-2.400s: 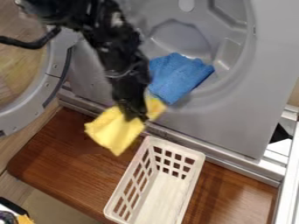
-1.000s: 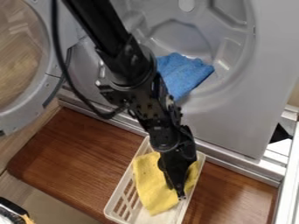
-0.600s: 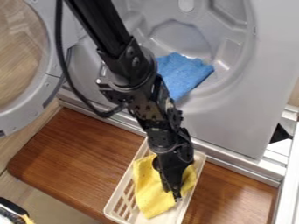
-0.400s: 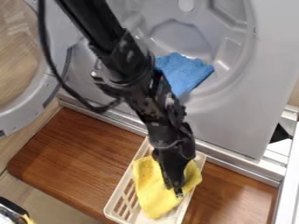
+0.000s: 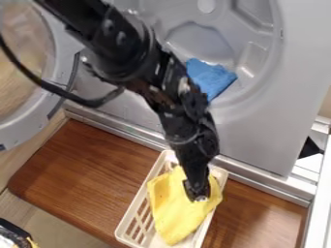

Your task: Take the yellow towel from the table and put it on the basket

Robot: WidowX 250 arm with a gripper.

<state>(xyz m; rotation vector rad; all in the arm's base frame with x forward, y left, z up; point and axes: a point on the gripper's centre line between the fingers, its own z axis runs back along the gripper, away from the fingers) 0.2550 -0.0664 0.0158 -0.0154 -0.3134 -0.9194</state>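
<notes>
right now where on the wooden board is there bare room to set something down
Mainly left of the white basket, up to the grey machine's edge; another patch lies right of the basket. The basket is crowded, with the yellow towel and gripper over it.

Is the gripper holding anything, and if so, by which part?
That cannot be told: the gripper is over the upper part of the yellow towel.

A brown wooden board [image 5: 84, 169] carries a white plastic basket [image 5: 134, 213].
</notes>
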